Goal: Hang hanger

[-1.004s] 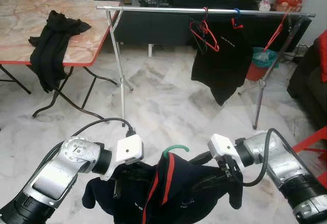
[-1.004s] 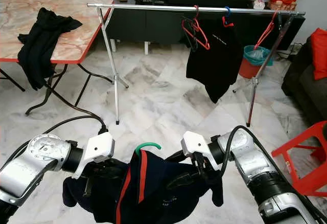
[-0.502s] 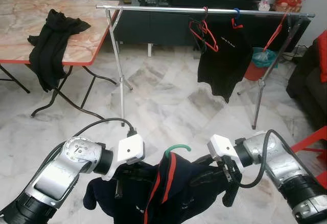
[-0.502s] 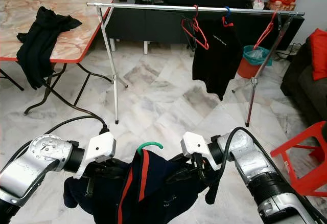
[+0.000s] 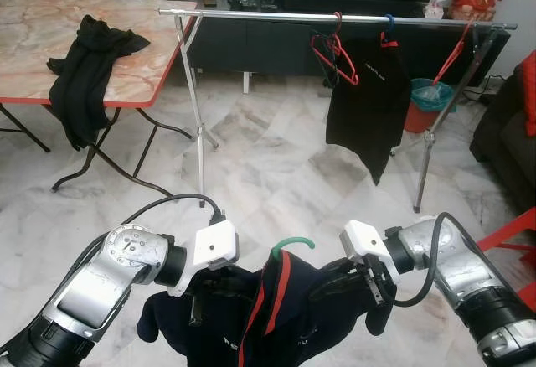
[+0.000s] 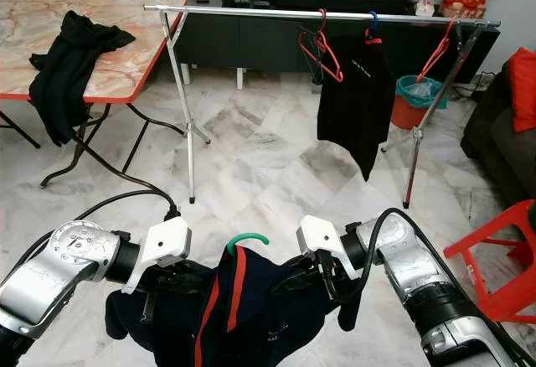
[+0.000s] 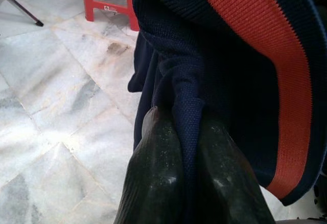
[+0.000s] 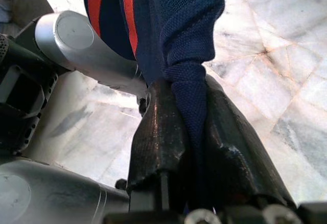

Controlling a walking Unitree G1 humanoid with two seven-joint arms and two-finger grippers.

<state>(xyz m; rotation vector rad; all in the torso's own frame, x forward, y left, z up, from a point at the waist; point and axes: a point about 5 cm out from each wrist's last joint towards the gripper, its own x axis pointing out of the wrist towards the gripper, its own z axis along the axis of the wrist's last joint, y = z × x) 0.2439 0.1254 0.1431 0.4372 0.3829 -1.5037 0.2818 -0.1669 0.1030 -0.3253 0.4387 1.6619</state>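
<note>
Fabric of a navy shirt [image 5: 276,317] with a red stripe hangs bunched between the two arms, low in front of the robot and above the marble floor [image 5: 276,174]. A green hanger hook [image 5: 291,244] rises from the shirt's collar, between the two wrists. The left gripper [image 7: 191,147] has its jaws closed on a fold of the navy knit; the wrist view shows the cloth pinched between the two black fingers [image 7: 153,183]. The right gripper [image 8: 191,127] likewise has its jaws shut on a twisted rope of the same shirt, seen squeezed between its fingers [image 8: 156,147], with the left arm's silver housing just beyond.

Farther ahead stands a metal clothes rail [image 5: 276,17] on folding legs, well apart from the held shirt. On the rail hang a red hanger [image 5: 335,53] with no garment, a black T-shirt [image 5: 368,103] on a hanger with a blue hook, and another red hanger [image 5: 456,44] near the rail's right end. To the robot's left is a red-edged worktop [image 5: 33,57] with a marble pattern, and a black garment [image 5: 84,78] is draped over its edge. A red bin with a teal liner [image 5: 429,99] sits behind the rail on the right, and a red stool [image 5: 511,233] is near the right arm.
</note>
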